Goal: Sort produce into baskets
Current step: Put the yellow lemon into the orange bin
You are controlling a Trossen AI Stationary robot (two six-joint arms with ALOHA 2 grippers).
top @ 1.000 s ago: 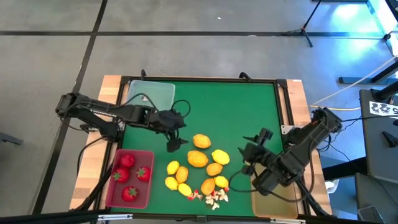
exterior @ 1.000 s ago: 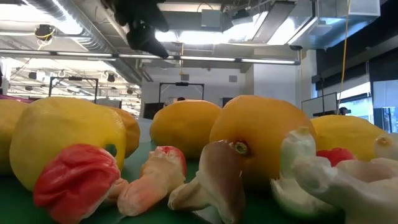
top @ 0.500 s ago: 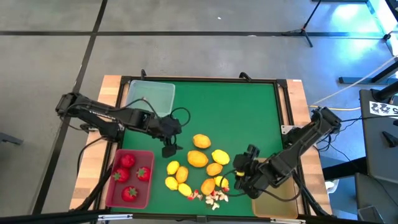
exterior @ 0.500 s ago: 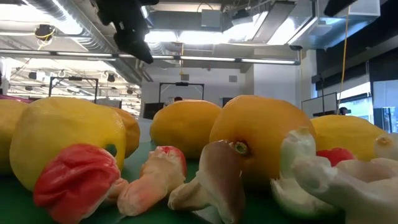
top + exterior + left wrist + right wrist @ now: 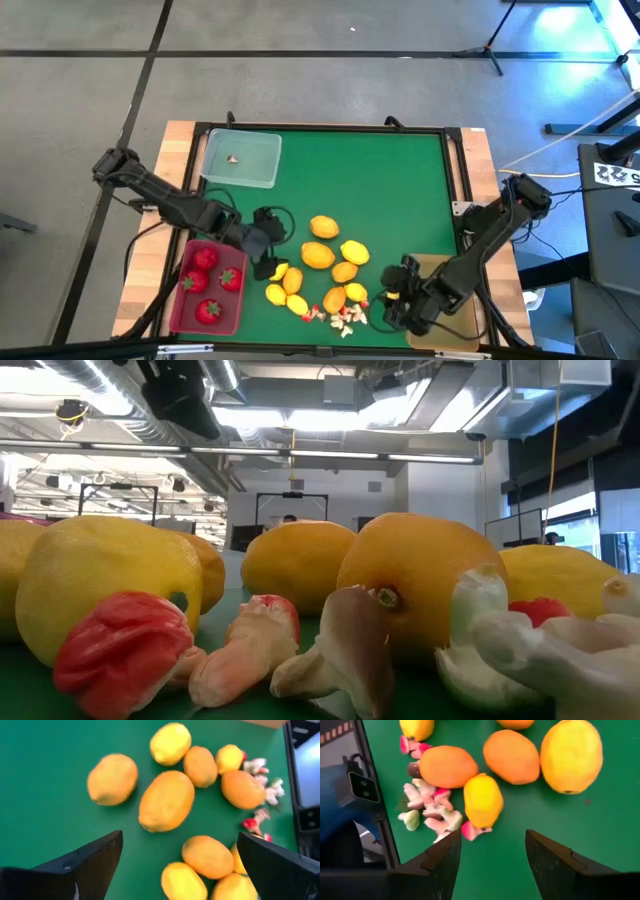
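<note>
At the near edge of the green mat (image 5: 380, 190), a scatter of tiny white-and-red bits (image 5: 342, 317) lies among the lowest fruits; in the low view the same bits (image 5: 250, 650) fill the foreground in front of the yellow and orange ovals (image 5: 410, 580).

The pinkish-red basket (image 5: 180, 310) sits at the near left corner and holds four tomatoes (image 5: 206, 284). The tan-yellow basket (image 5: 462, 312) sits at the near right corner, partly covered by the right arm.

The right gripper (image 5: 392, 298) hangs just beside the right end of the fruit cluster. Its fingers (image 5: 555, 865) stand apart and hold nothing. Beyond them, in the right wrist view, lie a small yellow lemon (image 5: 482, 800), two orange ovals (image 5: 511, 756) and a larger yellow one (image 5: 571, 755).

The lemon cluster (image 5: 320, 270) occupies the mat between the two grippers, near the front.

The left gripper (image 5: 268, 262) hovers at the left end of the cluster, just beside the pinkish-red basket. Its fingers (image 5: 90, 865) are spread wide and empty, with a large orange oval (image 5: 166, 800) ahead of them.

The clear basket (image 5: 262, 160) rests at the far left corner and contains one small bit (image 5: 232, 158).
</note>
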